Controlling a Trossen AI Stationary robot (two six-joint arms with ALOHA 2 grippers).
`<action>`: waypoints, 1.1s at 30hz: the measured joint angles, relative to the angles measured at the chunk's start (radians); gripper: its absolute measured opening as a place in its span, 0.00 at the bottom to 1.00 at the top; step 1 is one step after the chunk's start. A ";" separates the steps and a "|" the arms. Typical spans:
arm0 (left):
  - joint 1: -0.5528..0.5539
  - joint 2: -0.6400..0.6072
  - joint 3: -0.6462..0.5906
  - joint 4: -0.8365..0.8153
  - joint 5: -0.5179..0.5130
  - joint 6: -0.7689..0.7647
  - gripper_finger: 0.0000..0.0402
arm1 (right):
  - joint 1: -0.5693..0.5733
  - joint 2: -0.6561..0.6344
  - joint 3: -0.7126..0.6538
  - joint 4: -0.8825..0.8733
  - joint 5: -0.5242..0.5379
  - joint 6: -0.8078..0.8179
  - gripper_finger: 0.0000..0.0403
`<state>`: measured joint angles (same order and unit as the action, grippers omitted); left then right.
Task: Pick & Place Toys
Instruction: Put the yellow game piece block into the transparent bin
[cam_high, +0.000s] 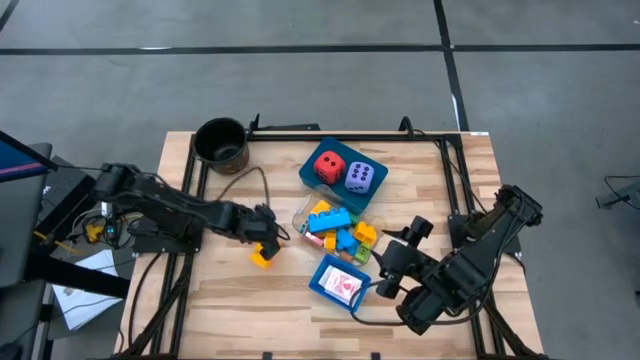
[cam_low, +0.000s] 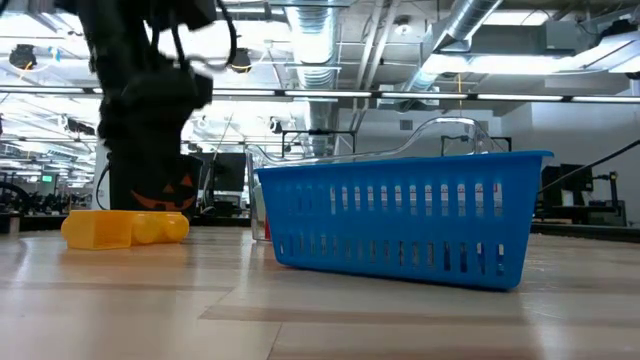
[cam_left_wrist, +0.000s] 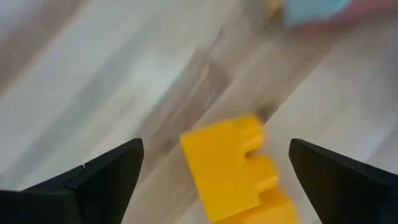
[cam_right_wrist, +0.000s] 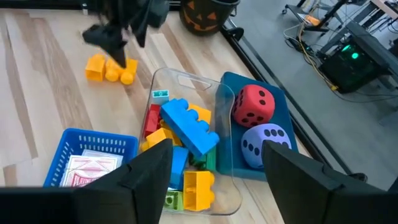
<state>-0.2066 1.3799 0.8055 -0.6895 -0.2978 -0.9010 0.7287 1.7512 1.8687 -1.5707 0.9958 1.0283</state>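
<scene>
Your left pincer (cam_high: 268, 238) hangs over the yellow brick (cam_high: 261, 257), which lies alone on the bare wooden surface (cam_high: 230, 300), apart from the clear bin (cam_right_wrist: 227, 186) where the other bricks are heaped. The fingers (cam_left_wrist: 102, 177) stand spread wide with nothing between them, and in the left wrist view the brick sits between them but off centre, nearer one finger and partly cut off by the frame edge. If the pick is the step in hand, square the wrist first so the brick's flat sides face the pads, not its studs, then come straight down until the tips nearly meet the wood before closing; a skewed grip on a piece this small will likely squirt it sideways. Your right pincer (cam_high: 395, 268) waits near the blue basket (cam_high: 320, 278) holding the red-printed cards (cam_right_wrist: 87, 168), its fingers part open and holding nothing. Keep it parked there, clear of the red die (cam_high: 328, 166) and lavender die (cam_high: 360, 177).
</scene>
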 joint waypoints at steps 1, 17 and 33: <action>0.000 0.031 0.000 -0.002 0.018 -0.005 0.99 | 0.001 0.000 0.000 0.000 0.000 0.000 0.59; -0.015 0.128 0.000 0.059 0.112 -0.051 0.99 | 0.005 0.000 0.000 0.000 0.000 0.004 0.59; -0.029 0.240 0.001 0.067 0.124 -0.056 0.99 | 0.005 0.004 0.000 0.000 0.000 0.003 0.59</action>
<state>-0.2352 1.6203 0.8069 -0.6222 -0.1738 -0.9574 0.7338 1.7550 1.8683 -1.5711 0.9955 1.0309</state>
